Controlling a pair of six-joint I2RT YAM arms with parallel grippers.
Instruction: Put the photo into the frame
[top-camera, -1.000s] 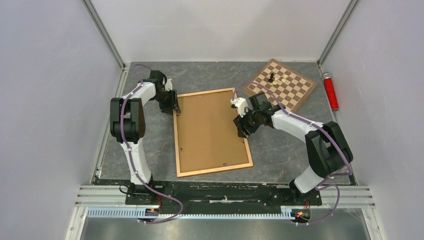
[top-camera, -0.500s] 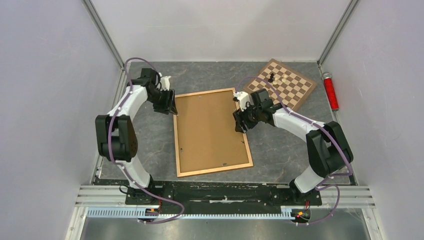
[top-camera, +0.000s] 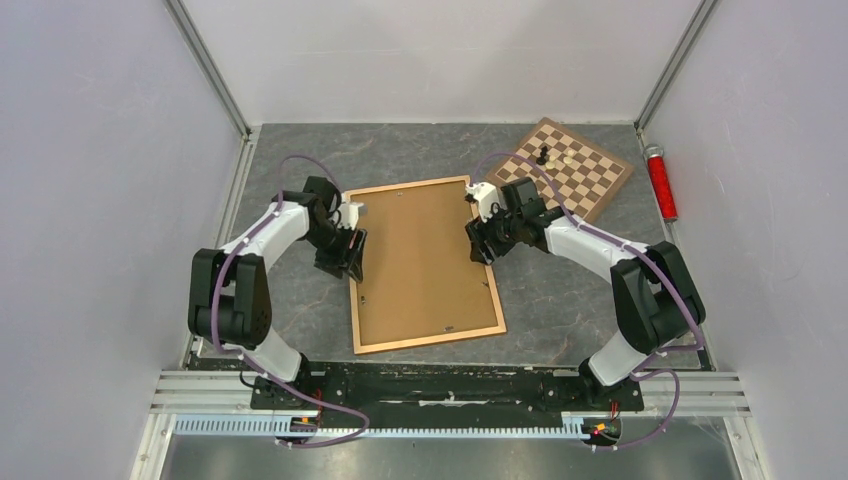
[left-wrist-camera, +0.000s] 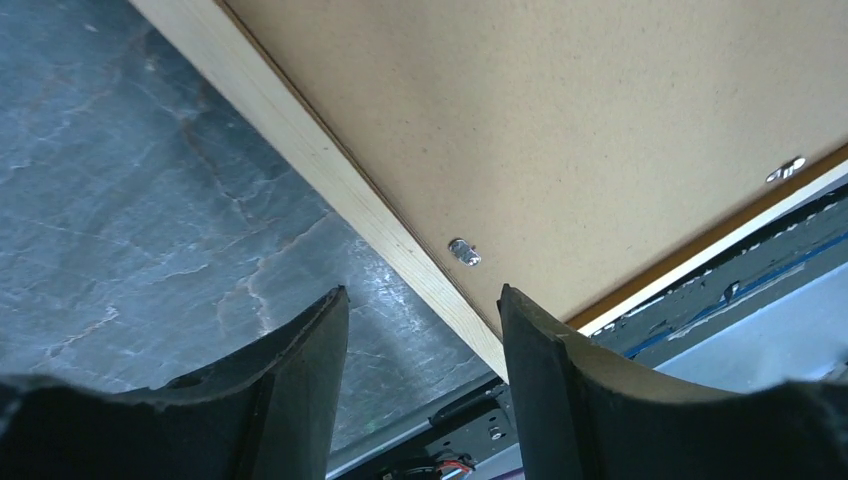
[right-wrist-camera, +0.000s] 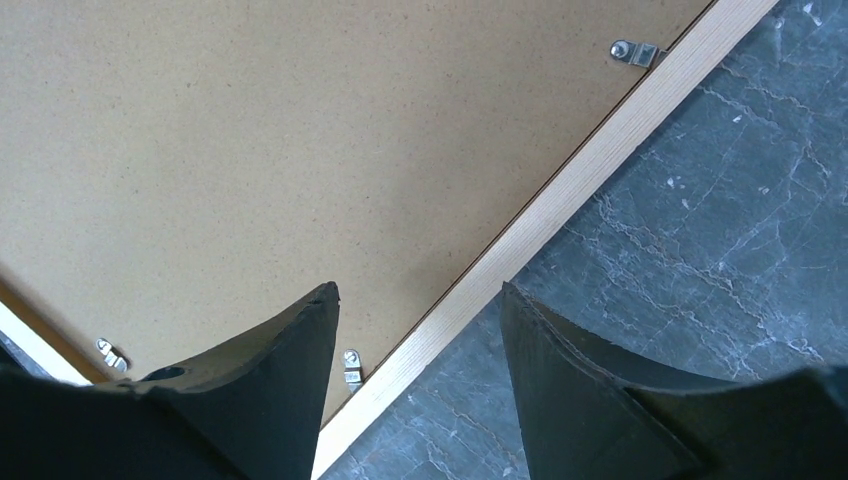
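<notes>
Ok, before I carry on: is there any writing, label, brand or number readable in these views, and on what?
No readable text in any view.
Frame and backing board: plain wood and board, no print or sticker visible.
Metal clips: no visible markings.
Chessboard: squares only, no edge lettering visible.
Red cylinder: too small to tell whether it carries a label.

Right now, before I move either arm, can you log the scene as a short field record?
frame: lying back-up, brown backing board in it
photo: not visible
left gripper: open, over frame's left edge
right gripper: open, over frame's right edge
elsewhere: chessboard, red cylinder at far right
</notes>
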